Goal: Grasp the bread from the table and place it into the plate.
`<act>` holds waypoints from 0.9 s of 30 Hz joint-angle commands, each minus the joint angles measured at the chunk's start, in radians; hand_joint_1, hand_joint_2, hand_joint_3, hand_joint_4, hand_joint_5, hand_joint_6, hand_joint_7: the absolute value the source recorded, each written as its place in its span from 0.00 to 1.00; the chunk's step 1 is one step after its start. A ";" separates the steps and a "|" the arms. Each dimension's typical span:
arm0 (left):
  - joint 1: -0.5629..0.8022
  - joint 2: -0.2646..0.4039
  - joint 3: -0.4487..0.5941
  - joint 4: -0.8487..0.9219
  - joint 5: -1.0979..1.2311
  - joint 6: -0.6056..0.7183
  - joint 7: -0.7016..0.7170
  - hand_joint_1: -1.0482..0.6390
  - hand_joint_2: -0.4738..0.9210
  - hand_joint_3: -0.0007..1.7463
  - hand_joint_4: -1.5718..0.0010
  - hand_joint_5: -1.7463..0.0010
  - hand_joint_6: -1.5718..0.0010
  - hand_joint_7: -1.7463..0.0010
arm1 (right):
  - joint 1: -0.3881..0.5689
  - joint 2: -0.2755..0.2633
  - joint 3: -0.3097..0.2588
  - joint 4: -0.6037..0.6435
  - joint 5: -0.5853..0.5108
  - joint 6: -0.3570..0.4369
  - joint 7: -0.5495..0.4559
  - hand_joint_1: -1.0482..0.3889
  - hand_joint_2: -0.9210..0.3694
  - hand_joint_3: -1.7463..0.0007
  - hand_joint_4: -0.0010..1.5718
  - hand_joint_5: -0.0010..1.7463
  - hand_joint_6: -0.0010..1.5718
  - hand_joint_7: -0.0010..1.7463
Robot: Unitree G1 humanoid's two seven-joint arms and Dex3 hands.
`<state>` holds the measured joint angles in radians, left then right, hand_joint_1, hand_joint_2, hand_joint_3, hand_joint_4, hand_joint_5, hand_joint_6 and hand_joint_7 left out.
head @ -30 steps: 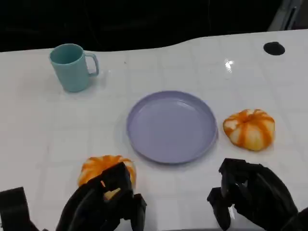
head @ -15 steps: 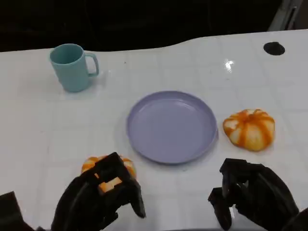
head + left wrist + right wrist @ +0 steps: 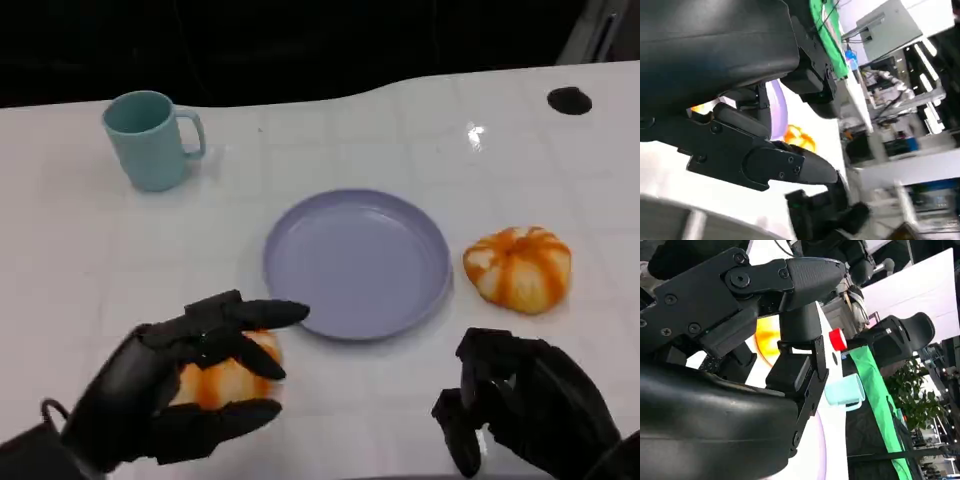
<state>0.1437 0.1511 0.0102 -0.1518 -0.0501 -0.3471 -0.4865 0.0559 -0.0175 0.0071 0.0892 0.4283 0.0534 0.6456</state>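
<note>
Two orange-and-white striped breads lie on the white table. One bread (image 3: 222,378) sits at the lower left, and my left hand (image 3: 170,385) hovers well above it with fingers (image 3: 262,313) spreading. A sliver of this bread (image 3: 701,107) shows behind the fingers in the left wrist view. The second bread (image 3: 518,267) lies right of the lavender plate (image 3: 300,285), which has nothing on it. My right hand (image 3: 520,405) rests curled at the lower right, holding nothing, a little in front of the second bread (image 3: 767,337).
A teal mug (image 3: 150,138) stands at the back left, well away from the plate. A dark round hole (image 3: 569,100) marks the table's far right corner. The table's dark back edge runs along the top.
My left hand has moved forward and spread its fingers, going from curled in front of the near bread to opening in the air above it. The right hand, plate and other bread stayed put.
</note>
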 commanded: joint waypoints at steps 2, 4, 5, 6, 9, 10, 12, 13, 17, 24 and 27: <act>0.017 0.100 0.035 -0.112 0.230 0.009 0.108 0.23 1.00 0.02 0.86 0.46 0.75 0.94 | 0.009 -0.013 -0.007 -0.020 0.010 0.009 0.000 0.08 0.17 0.74 0.77 0.89 0.67 0.81; 0.024 0.133 0.042 -0.150 0.365 0.005 0.158 0.20 1.00 0.03 0.83 0.52 0.73 0.96 | 0.010 -0.014 -0.006 -0.021 0.010 0.010 0.001 0.08 0.17 0.74 0.77 0.89 0.66 0.81; 0.027 0.147 0.043 -0.167 0.430 0.006 0.181 0.20 1.00 0.04 0.82 0.55 0.73 0.97 | 0.010 -0.014 -0.006 -0.022 0.011 0.012 0.000 0.08 0.17 0.74 0.78 0.89 0.66 0.80; 0.031 0.159 0.043 -0.186 0.500 0.012 0.206 0.20 1.00 0.04 0.80 0.58 0.72 0.98 | 0.010 -0.014 -0.007 -0.024 0.013 0.016 0.000 0.09 0.17 0.74 0.78 0.89 0.66 0.80; 0.036 0.175 0.034 -0.221 0.623 0.037 0.249 0.20 1.00 0.02 0.73 0.70 0.69 0.99 | 0.009 -0.013 -0.008 -0.025 0.014 0.022 -0.001 0.09 0.18 0.72 0.77 0.89 0.66 0.81; 0.033 0.186 0.030 -0.229 0.664 0.041 0.257 0.21 1.00 0.02 0.72 0.71 0.69 0.99 | 0.007 -0.012 -0.008 -0.024 0.012 0.023 -0.003 0.09 0.19 0.72 0.77 0.89 0.66 0.81; 0.029 0.203 0.019 -0.241 0.723 0.051 0.264 0.21 1.00 0.01 0.69 0.74 0.68 0.99 | 0.003 -0.012 -0.009 -0.022 0.011 0.026 -0.006 0.09 0.20 0.71 0.77 0.90 0.66 0.81; 0.027 0.210 0.012 -0.244 0.746 0.056 0.265 0.21 1.00 0.01 0.69 0.74 0.68 1.00 | 0.001 -0.011 -0.010 -0.020 0.011 0.026 -0.006 0.09 0.20 0.70 0.77 0.90 0.66 0.81; 0.016 0.234 -0.030 -0.253 0.863 0.101 0.250 0.20 1.00 0.01 0.68 0.76 0.71 1.00 | -0.004 -0.008 -0.012 -0.010 0.013 0.020 -0.001 0.09 0.20 0.70 0.76 0.89 0.66 0.80; -0.050 0.256 -0.111 -0.186 0.927 0.181 0.203 0.20 0.99 0.00 0.69 0.77 0.73 1.00 | -0.007 -0.006 -0.010 -0.008 0.009 0.018 -0.003 0.08 0.19 0.72 0.77 0.88 0.67 0.79; -0.088 0.265 -0.148 -0.140 0.942 0.216 0.181 0.20 0.99 0.00 0.70 0.78 0.74 1.00 | -0.004 -0.007 -0.009 -0.013 0.007 0.019 -0.004 0.08 0.19 0.73 0.77 0.88 0.67 0.79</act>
<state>0.0818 0.3928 -0.1123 -0.3285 0.8748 -0.1597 -0.2771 0.0534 -0.0159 0.0058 0.0788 0.4289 0.0731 0.6448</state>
